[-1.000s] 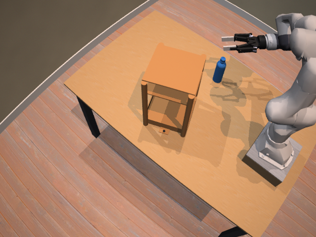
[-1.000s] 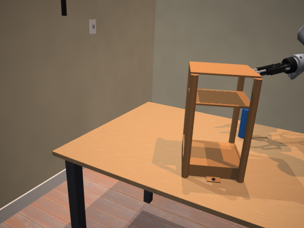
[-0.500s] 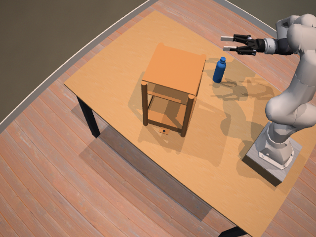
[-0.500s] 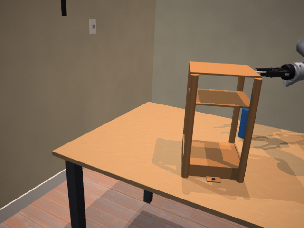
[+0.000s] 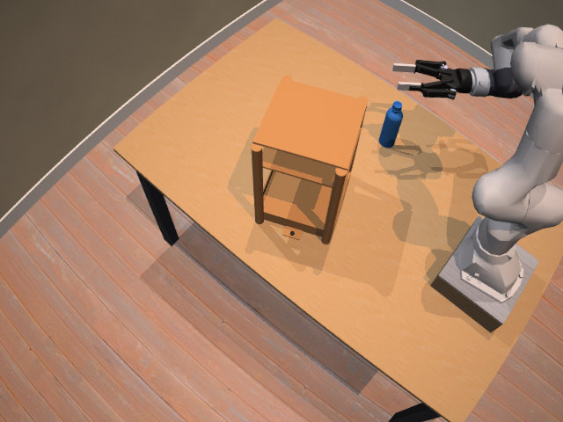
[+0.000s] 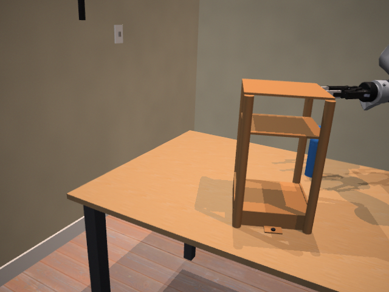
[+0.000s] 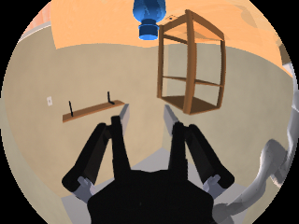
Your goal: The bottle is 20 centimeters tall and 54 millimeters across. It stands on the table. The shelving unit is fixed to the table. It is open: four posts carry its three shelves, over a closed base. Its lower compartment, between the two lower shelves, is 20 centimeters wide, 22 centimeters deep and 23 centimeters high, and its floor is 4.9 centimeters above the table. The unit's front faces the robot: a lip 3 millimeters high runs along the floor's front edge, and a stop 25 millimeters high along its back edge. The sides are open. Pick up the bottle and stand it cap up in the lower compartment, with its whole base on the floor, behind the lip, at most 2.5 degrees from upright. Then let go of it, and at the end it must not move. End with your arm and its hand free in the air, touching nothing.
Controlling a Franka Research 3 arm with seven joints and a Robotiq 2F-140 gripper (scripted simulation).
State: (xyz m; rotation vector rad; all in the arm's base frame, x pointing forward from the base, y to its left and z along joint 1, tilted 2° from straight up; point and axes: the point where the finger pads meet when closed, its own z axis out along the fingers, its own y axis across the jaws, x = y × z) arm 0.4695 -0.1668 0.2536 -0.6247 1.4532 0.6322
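Note:
The blue bottle (image 5: 391,126) (image 7: 149,3) stands cap up on the table (image 5: 191,136) (image 6: 157,176), just beyond the right side of the wooden shelving unit (image 5: 313,122) (image 6: 282,88) (image 7: 161,63). In the exterior view only a strip of the bottle (image 6: 310,160) shows behind the unit's posts. The lower compartment's floor (image 5: 296,200) (image 6: 273,194) holds nothing. My gripper (image 5: 398,76) (image 6: 328,89) (image 7: 147,110) is held level, about as high as the unit's top shelf. It is above the bottle and apart from it. The fingers are partly open with nothing between them.
A small tag with a black dot (image 5: 292,233) (image 6: 272,229) lies on the table in front of the unit. The robot's base (image 5: 488,272) stands at the table's right end. A wall shelf (image 7: 93,111) shows in the wrist view.

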